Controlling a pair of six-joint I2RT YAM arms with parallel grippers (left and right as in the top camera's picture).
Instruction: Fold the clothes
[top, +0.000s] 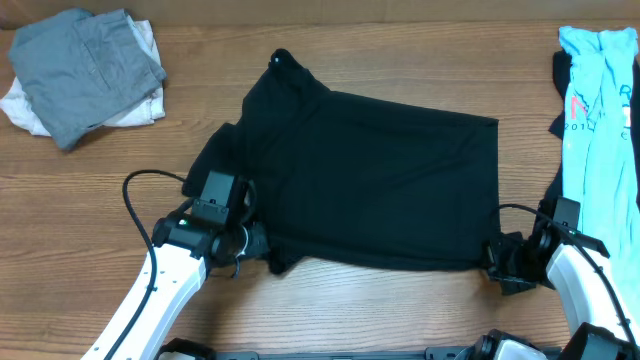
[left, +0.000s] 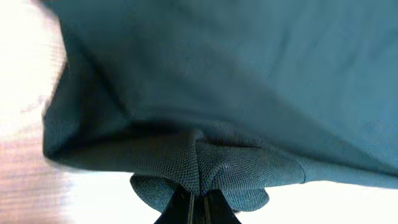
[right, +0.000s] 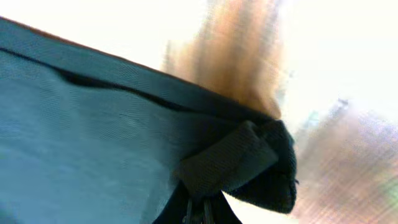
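Overhead, the black T-shirt (top: 380, 180) lies spread out in the middle of the table (top: 60, 200). The left gripper (top: 258, 245) is at the shirt's near left corner. The right gripper (top: 497, 258) is at its near right corner. The left wrist view shows the jaws pressed together on a bunch of the dark cloth. The right wrist view shows jaws squeezed tight on a folded bit of hem. A grey and white pile (top: 85, 70) sits far left. A light-blue shirt (top: 600, 100) lies far right.

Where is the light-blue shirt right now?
In the overhead view, the light-blue shirt lies at the far right side, right of the black T-shirt and beyond the right end effector.
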